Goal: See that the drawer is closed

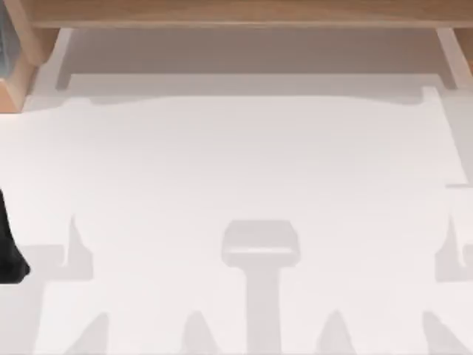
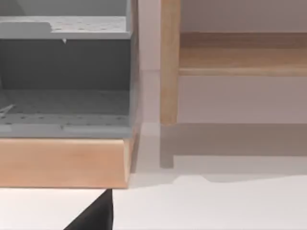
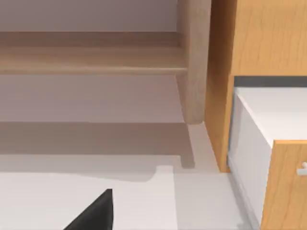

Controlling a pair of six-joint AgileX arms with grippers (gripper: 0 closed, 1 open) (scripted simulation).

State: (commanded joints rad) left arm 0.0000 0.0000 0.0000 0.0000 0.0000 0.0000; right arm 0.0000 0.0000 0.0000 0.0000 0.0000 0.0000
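Observation:
In the right wrist view the drawer [image 3: 261, 129] stands pulled out of an orange-brown wooden cabinet [image 3: 259, 43]. Its inside is white, and its wooden front panel [image 3: 288, 187] carries a small pale handle [image 3: 302, 168]. A black part of my right gripper [image 3: 96, 213] shows low in that view, over the white table and well short of the drawer. My left arm [image 1: 9, 248] sits at the table's left edge in the top view. A black part of my left gripper [image 2: 93, 215] shows in the left wrist view, near a wooden base.
A light wooden shelf frame [image 1: 236, 13] runs along the back of the white table [image 1: 236, 163], with an upright post [image 3: 194, 62] beside the cabinet. At the back left stands a grey perforated rack [image 2: 64, 72] on a wooden base [image 2: 62, 163].

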